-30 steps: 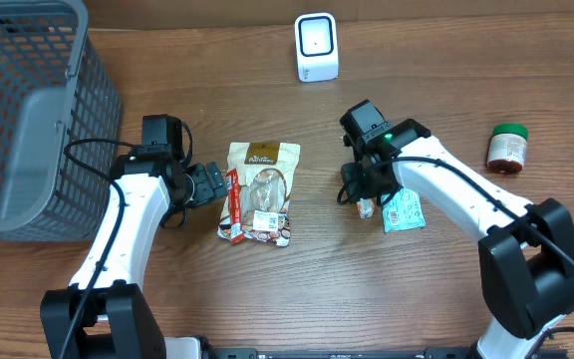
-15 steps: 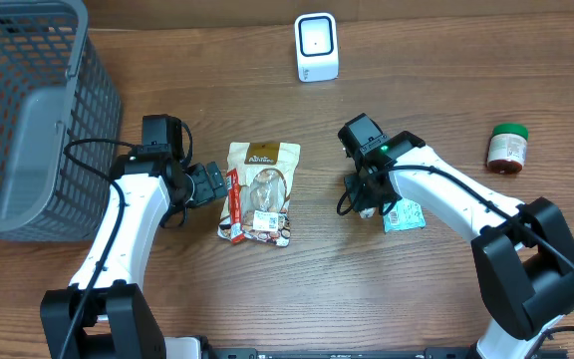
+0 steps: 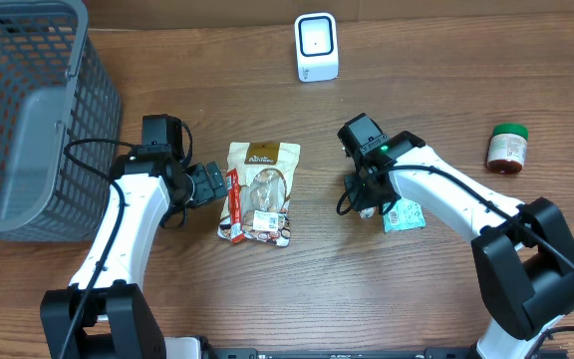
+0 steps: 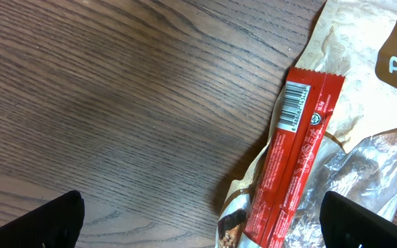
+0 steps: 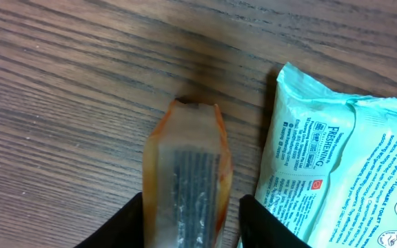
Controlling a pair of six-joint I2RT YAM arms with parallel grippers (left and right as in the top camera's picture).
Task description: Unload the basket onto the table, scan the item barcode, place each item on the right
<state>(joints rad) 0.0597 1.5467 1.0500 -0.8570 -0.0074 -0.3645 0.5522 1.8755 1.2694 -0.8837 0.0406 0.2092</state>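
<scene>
Right wrist view: packet [image 5: 187, 172] label blurred, lower end cut off; wipes pack [image 5: 343, 179] runs off right edge.

Bright, even light from above washes the wooden bench [image 3: 446, 60], casting only soft, short shadows. The overhead view is crisp; at the right wrist, the orange packet [image 5: 188, 172] sits slightly blurred, close to the lens, a shadow at its tip.

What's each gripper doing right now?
Left gripper: open, empty.
Right gripper: jaws either side of the small packet; firm grip cannot be told.
</scene>
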